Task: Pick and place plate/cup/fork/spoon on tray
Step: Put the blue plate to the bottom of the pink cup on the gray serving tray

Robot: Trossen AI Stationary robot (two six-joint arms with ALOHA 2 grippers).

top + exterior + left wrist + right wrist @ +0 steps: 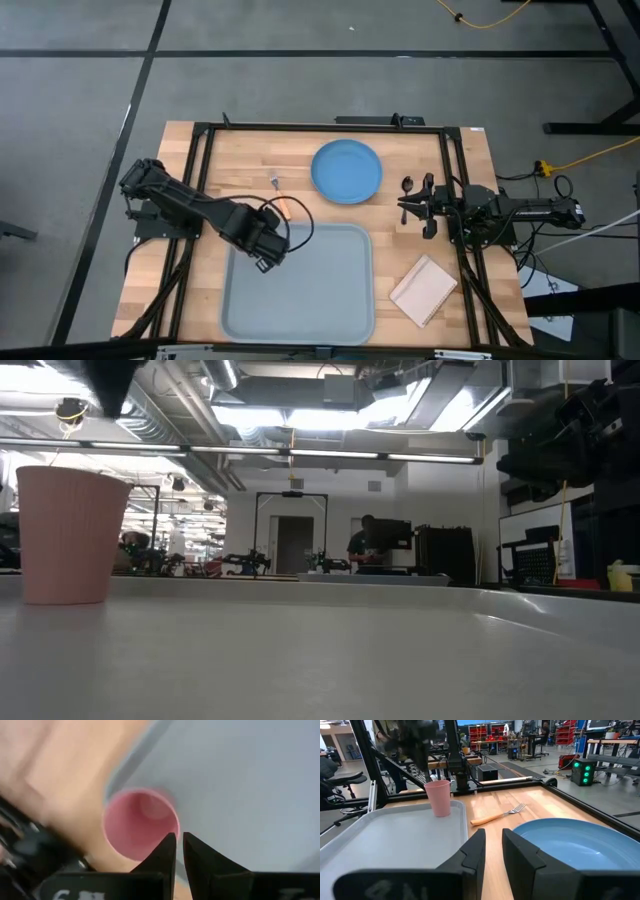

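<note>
- The left gripper (179, 851) hangs above the cup (141, 823), its fingers nearly together and gripping nothing; the cup stands free below them.
- The cup stands upright in a corner of the tray (385, 845), just inside the rim — so I judge this item placed.
- The right gripper (415, 207) waits at the right side of the table, its fingers close together with a narrow gap and nothing between them.
- Three items are left: the plate (346, 171) lies on the wood beyond the tray, the fork (498, 814) lies on the wood between tray and plate, and the spoon (406, 186) lies just beside the right gripper.
- The high view hides the cup under the left arm; the right wrist view (439, 797) and the low view (68, 535) show it upright.
- Only the high view shows the spoon and a beige flat rectangle (424, 289) near the tray — neither wrist view reaches them.
</note>
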